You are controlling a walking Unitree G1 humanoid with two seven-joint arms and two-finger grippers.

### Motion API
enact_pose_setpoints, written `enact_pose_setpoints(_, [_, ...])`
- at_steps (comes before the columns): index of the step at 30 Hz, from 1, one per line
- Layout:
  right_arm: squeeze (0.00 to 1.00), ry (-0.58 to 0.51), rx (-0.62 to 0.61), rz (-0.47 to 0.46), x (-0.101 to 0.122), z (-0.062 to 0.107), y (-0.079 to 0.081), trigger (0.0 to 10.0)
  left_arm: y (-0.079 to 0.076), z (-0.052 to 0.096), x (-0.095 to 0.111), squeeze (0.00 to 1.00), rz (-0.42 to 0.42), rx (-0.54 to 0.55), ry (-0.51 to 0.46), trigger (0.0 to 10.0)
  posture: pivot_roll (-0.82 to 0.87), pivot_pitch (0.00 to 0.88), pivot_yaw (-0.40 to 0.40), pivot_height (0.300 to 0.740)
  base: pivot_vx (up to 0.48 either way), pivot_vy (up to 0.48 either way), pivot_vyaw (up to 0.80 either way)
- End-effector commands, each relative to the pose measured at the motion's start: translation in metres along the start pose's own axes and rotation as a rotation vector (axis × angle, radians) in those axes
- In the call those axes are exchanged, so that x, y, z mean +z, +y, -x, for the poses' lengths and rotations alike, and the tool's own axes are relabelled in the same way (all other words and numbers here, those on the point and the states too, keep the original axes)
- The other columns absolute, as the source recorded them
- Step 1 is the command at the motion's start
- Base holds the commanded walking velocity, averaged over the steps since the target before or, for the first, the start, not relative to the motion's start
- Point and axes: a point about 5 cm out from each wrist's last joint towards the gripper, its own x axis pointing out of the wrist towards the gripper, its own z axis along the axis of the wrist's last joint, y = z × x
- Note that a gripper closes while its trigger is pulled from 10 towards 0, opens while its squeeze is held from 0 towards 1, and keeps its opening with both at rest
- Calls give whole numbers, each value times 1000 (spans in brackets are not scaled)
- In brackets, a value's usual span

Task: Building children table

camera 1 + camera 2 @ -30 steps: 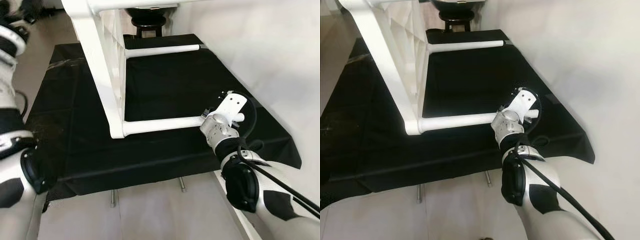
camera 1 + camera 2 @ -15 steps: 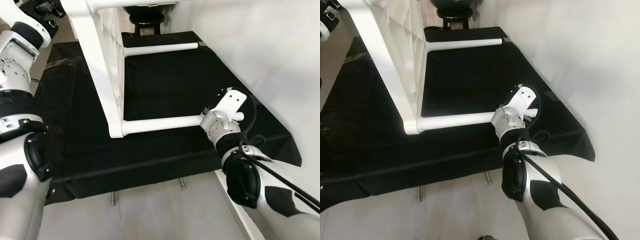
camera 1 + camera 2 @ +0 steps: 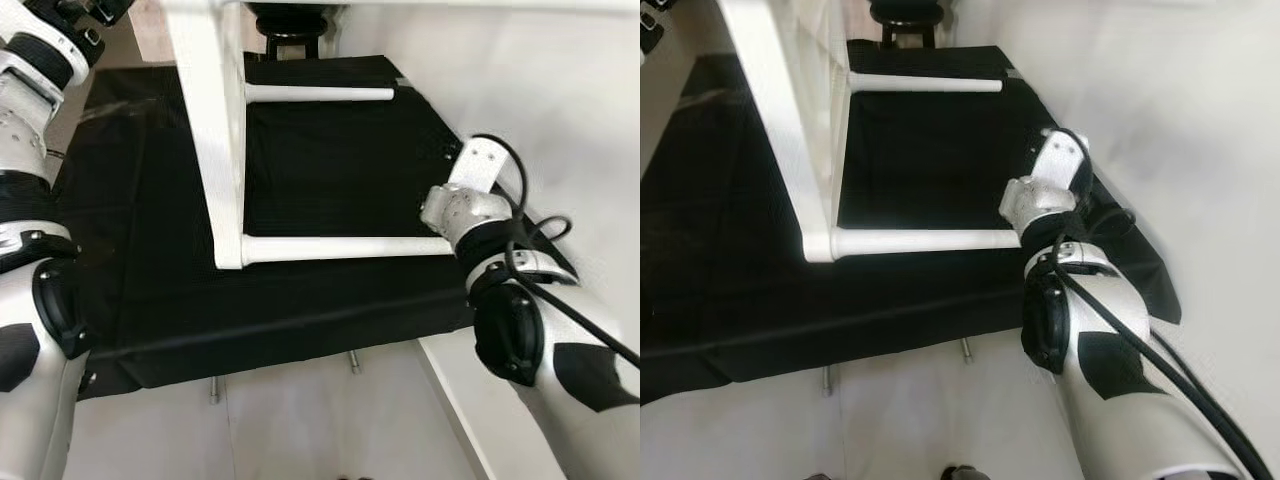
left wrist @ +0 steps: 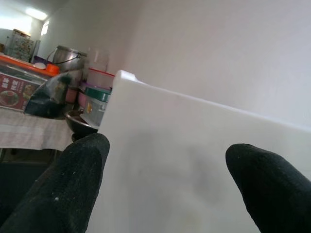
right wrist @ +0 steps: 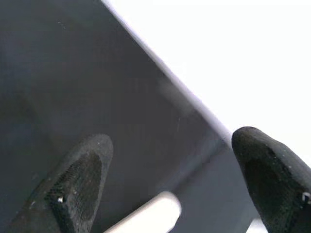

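Below the right gripper's [image 5: 165,189] spread fingers [image 5: 77,179] lies the white table leg's [image 5: 150,216] end.

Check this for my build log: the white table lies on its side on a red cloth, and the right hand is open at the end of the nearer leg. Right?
Not quite: the cloth is black, not red, as the left eye view shows. The rest holds: the white table lies on its side, and the right hand is open at the end of the nearer leg.
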Motion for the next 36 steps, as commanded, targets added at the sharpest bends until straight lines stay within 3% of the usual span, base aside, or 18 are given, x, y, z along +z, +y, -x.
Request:
enact_pose_setpoints(1, [0, -145, 53, 101, 22, 5, 3, 10000, -7, -4, 13, 0, -23, -38, -32, 10000, -41, 131, -99, 740, 0, 0, 0])
enact_pose_setpoints(3, [0, -343, 190, 105, 47, 16, 13, 10000, -11, -6, 14, 0, -24, -55, -37, 10000, -39, 129, -97, 740, 0, 0, 0])
enact_pose_setpoints(6, [0, -407, 244, 98, 55, 21, 16, 10000, -12, -7, 14, 0, -25, -59, -39, 10000, -39, 129, -97, 740, 0, 0, 0])
enact_pose_setpoints(7, [0, -502, 368, 102, 62, 29, 25, 10000, -12, -7, 15, 0, -26, -62, -40, 10000, -40, 124, -90, 740, 0, 0, 0])
enact_pose_setpoints(8, [0, -580, 506, 127, 63, 38, 35, 10000, -13, -6, 14, 0, -27, -66, -42, 10000, -41, 120, -88, 740, 0, 0, 0])
enact_pose_setpoints(12, [0, -673, 696, 225, 56, 48, 48, 10000, -13, -1, 12, 0, -39, -72, -40, 10000, -41, 110, -85, 740, 0, 0, 0])
enact_pose_setpoints(15, [0, -774, 815, 468, 34, 47, 47, 10000, -10, 22, 7, 0, -112, -74, -30, 10000, -44, 91, -83, 740, 0, 0, 0])
enact_pose_setpoints(16, [0, -774, 815, 468, 34, 47, 47, 10000, -10, 22, 7, 0, -112, -74, -30, 10000, -44, 91, -83, 740, 0, 0, 0])
enact_pose_setpoints(18, [0, -828, 857, 577, 21, 45, 40, 10000, -11, 43, 4, 0, -208, -74, -19, 10000, -45, 86, -81, 740, 0, 0, 0])
enact_pose_setpoints(26, [0, -887, 947, 627, -3, 48, 26, 10000, -15, 82, 0, 0, -263, -48, -14, 10000, -40, 73, -83, 740, 0, 0, 0])
enact_pose_setpoints(27, [0, -907, 985, 626, -8, 52, 21, 10000, -19, 97, -9, 0, -239, -37, 4, 10000, -41, 69, -80, 740, 0, 0, 0])
enact_pose_setpoints(29, [0, -922, 1015, 627, -12, 55, 17, 10000, -23, 108, -14, 0, -223, -27, 18, 10000, -41, 69, -80, 740, 0, 0, 0])
enact_pose_setpoints(30, [0, -944, 1075, 615, -16, 63, 13, 10000, -30, 126, -37, 0, -177, -12, 70, 10000, -40, 61, -85, 740, 0, 0, 0])
enact_pose_setpoints(31, [0, -944, 1075, 615, -16, 63, 13, 10000, -30, 126, -37, 0, -177, -12, 70, 10000, -40, 61, -85, 740, 0, 0, 0])
enact_pose_setpoints(32, [0, -959, 1116, 608, -18, 69, 10, 10000, -35, 138, -51, 0, -141, 1, 103, 10000, -40, 60, -85, 740, 0, 0, 0])
enact_pose_setpoints(34, [0, -959, 1116, 608, -18, 69, 10, 10000, -35, 138, -51, 0, -141, 1, 103, 10000, -40, 60, -85, 740, 0, 0, 0])
enact_pose_setpoints(35, [0, -952, 1222, 611, -24, 79, 7, 10000, -42, 153, -68, 0, -85, 30, 139, 10000, -40, 54, -85, 740, 0, 0, 0])
enact_pose_setpoints(36, [0, -952, 1222, 611, -24, 79, 7, 10000, -42, 153, -68, 0, -85, 30, 139, 10000, -40, 54, -85, 740, 0, 0, 0])
